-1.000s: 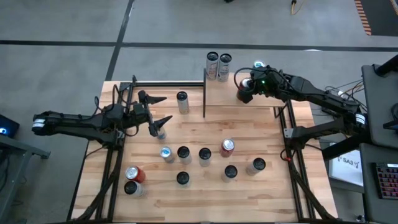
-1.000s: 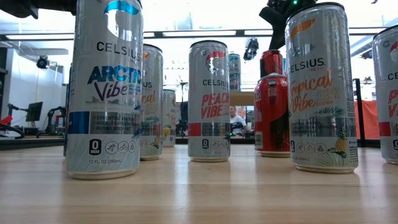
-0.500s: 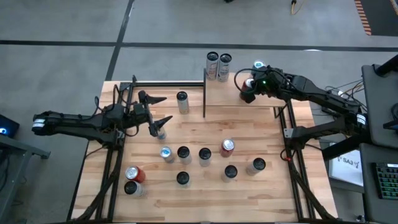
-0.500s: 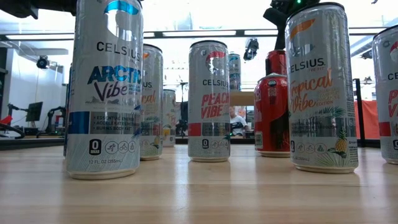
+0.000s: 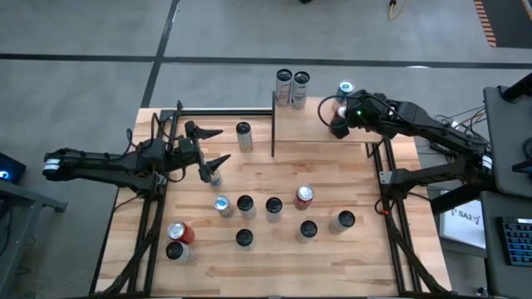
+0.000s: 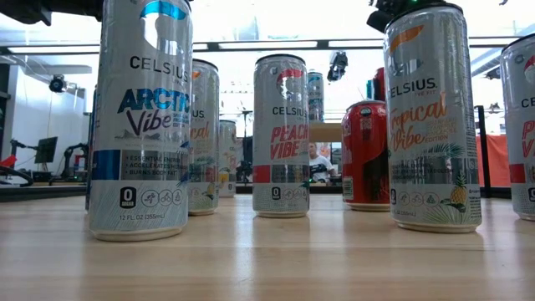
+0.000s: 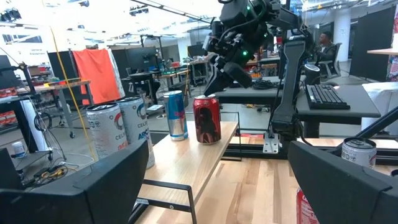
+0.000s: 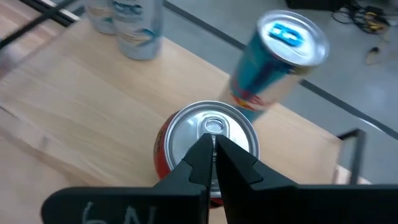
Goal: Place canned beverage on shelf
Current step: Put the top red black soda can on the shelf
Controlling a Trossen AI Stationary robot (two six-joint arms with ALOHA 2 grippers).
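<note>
Readable on cans in low view: "CELSIUS ARCTIC Vibe" can [image 6: 143,117] near left, "CELSIUS PEACH VIBE" can [image 6: 282,135] mid, "CELSIUS Tropical Vibe" can [image 6: 431,117] near right. Red can [image 6: 365,153] between the last two, label not legible.

Plank table [image 5: 266,257] w/ black frame; grey floor around. Behind: bright workshop, desks, orange panel, a person seated far back.

Shelf [image 5: 320,133] at far right of table. On it: two silver cans [image 5: 292,87] at far left end, blue can [image 5: 345,89] & red can on shelf [image 7: 207,119] side by side.

Right gripper [image 8: 214,163] clenched on red can's pull tab, gripping it. Left gripper [image 5: 209,146] spread wide, empty, over left table, close to a lone can [image 5: 243,135].
</note>
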